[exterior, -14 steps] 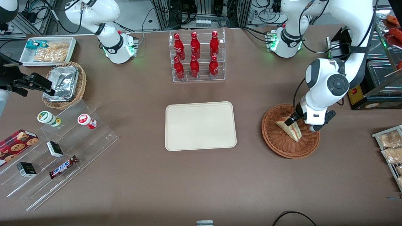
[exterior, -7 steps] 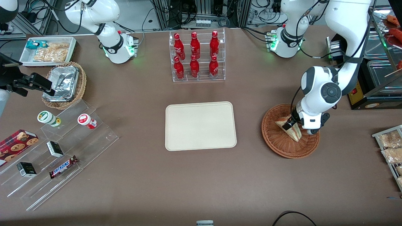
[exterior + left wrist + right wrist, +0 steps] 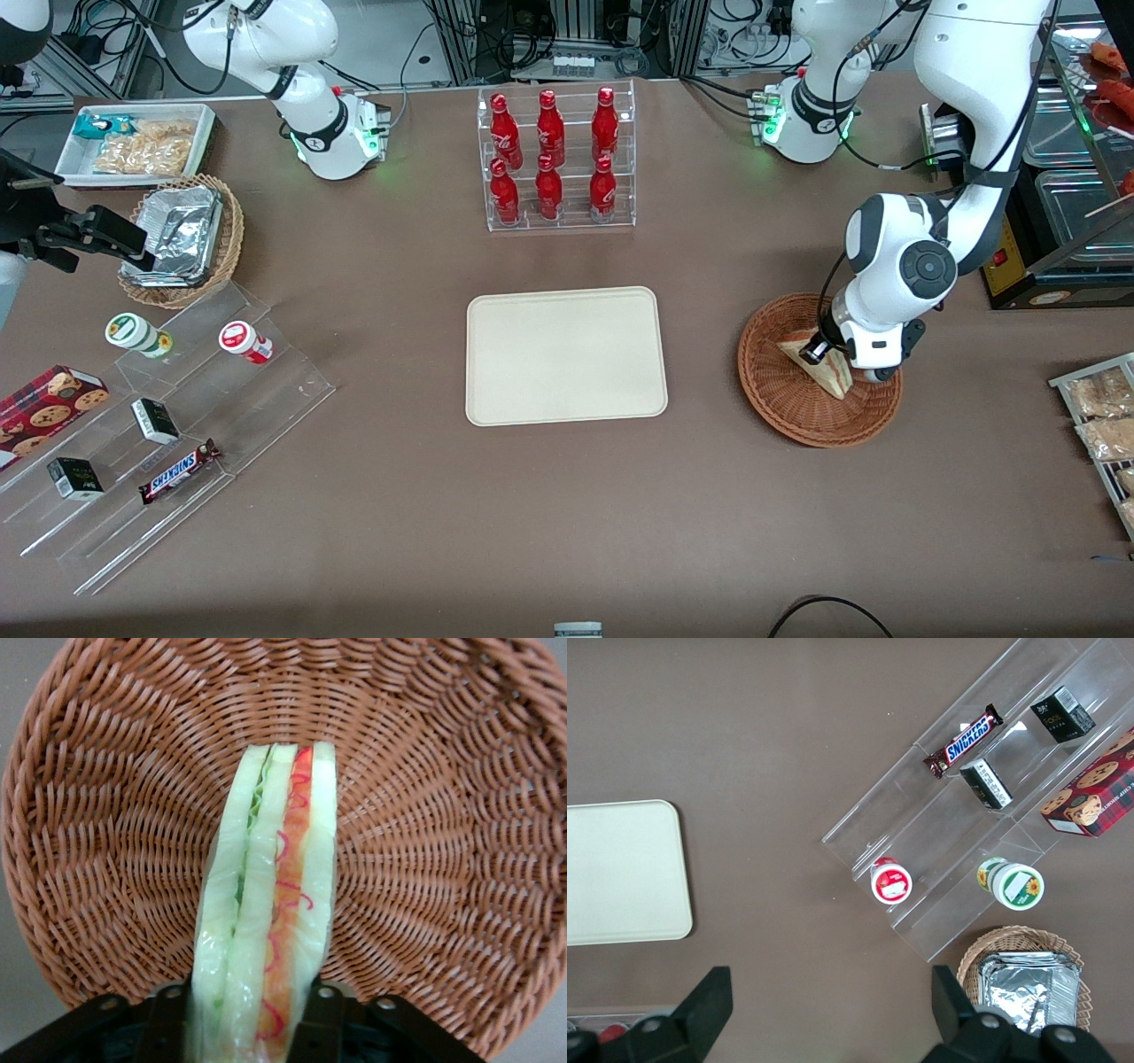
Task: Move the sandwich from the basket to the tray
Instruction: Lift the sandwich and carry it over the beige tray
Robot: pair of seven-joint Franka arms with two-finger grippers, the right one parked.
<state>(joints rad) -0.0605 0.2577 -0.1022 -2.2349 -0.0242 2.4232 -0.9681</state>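
Sandwich is what I'm watching — it stands on edge inside the reddish-brown wicker basket, white bread outside, red and pale green filling layers showing along its top through the clear wrap. My left gripper is down in the basket at the sandwich's wider end, and from the wrist camera I see one black finger against each face of the wedge, pressed to the wrap — closed on the sandwich as far as its thickness allows. From the front, the wedge's pointed end reaches toward the basket rim nearer the camera, and its lower edge looks to rest on the weave; I can't tell whether it has left the bottom at all. The basket sits toward the working arm's end of the table, well apart from the cream-beige tray, which lies flat mid-table with nothing on it. An acrylic rack of red bottles stands farther from the front camera than the tray.
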